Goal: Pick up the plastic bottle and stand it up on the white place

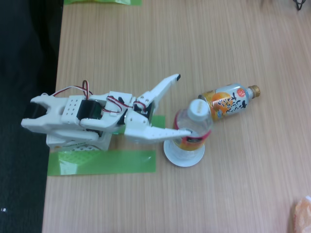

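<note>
Fixed view, looking down. White arm reaches rightward across the wooden surface (pixel 233 43). Jaws (pixel 185 105) spread wide: upper finger angled up and away, lower finger lying against the side of the plastic bottle (pixel 193 121). Bottle stands upright on the white place (pixel 183 156), white cap up, at the tip of the lower finger, not clasped. Orange-and-silver metal bottle-can (pixel 228 101) lies on its side just beyond the bottle. Green tape strip (pixel 102 162) below the arm's base.
</note>
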### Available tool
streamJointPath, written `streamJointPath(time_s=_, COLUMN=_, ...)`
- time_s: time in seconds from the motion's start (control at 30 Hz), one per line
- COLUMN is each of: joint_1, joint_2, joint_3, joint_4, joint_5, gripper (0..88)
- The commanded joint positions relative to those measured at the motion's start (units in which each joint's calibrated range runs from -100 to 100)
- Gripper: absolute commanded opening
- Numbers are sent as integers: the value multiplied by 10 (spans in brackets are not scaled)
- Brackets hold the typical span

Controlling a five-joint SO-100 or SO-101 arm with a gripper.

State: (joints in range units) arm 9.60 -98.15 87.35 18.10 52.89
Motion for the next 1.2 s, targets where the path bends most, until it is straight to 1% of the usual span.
streamJointPath(time_s=0.0, joint_1=23, joint_2=-3, joint_3=-43, joint_4=-8, joint_5=-9, gripper=594)
streamJointPath(time_s=0.07, joint_1=37, joint_2=-3, joint_3=-55, joint_4=-9, joint_5=-41, gripper=589)
streamJointPath(time_s=0.17, joint_1=65, joint_2=-3, joint_3=-71, joint_4=-9, joint_5=-104, gripper=588)
streamJointPath(time_s=0.23, joint_1=71, joint_2=-3, joint_3=-82, joint_4=-10, joint_5=-161, gripper=588)
streamJointPath(time_s=0.47, joint_1=66, joint_2=-3, joint_3=-131, joint_4=-10, joint_5=-383, gripper=589)
streamJointPath(time_s=0.5, joint_1=66, joint_2=-3, joint_3=-132, joint_4=-10, joint_5=-406, gripper=591)
streamJointPath(time_s=0.57, joint_1=66, joint_2=-3, joint_3=-138, joint_4=-11, joint_5=-438, gripper=588)
streamJointPath(time_s=0.63, joint_1=65, joint_2=-3, joint_3=-139, joint_4=-21, joint_5=-463, gripper=588)
streamJointPath(time_s=0.7, joint_1=57, joint_2=-3, joint_3=-131, joint_4=-59, joint_5=-480, gripper=587)
streamJointPath(time_s=0.8, joint_1=43, joint_2=-3, joint_3=-112, joint_4=-139, joint_5=-482, gripper=587)
streamJointPath(time_s=1.0, joint_1=-12, joint_2=-3, joint_3=-23, joint_4=-399, joint_5=-482, gripper=587)
streamJointPath(time_s=1.17, joint_1=-80, joint_2=-3, joint_3=15, joint_4=-540, joint_5=-482, gripper=586)
